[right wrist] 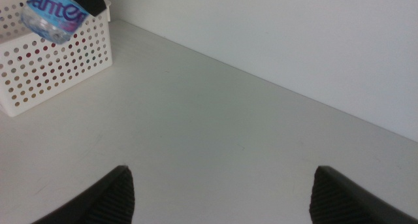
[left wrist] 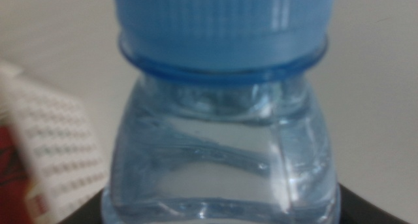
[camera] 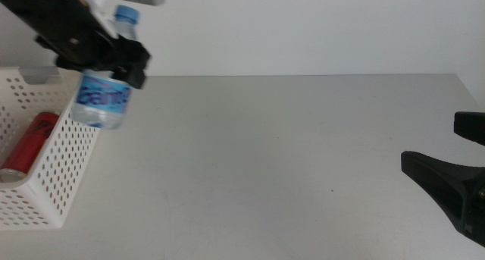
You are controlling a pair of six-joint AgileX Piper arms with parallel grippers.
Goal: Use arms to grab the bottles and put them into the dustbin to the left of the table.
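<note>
My left gripper [camera: 114, 59] is shut on the clear water bottle [camera: 104, 93] with a blue cap and holds it in the air above the right rim of the white perforated dustbin [camera: 64, 169] at the table's left. The bottle fills the left wrist view [left wrist: 222, 139], with the basket wall [left wrist: 55, 145] beside it. The red soda can [camera: 26, 146] lies inside the dustbin. The tea bottle is out of view. My right gripper [right wrist: 222, 191] is open and empty near the table's right edge. The right wrist view shows the bottle [right wrist: 53, 16] over the dustbin [right wrist: 55, 67].
The light grey tabletop [camera: 265, 161] stretches between the dustbin and my right gripper [camera: 455, 192]. A white wall stands behind the table's far edge.
</note>
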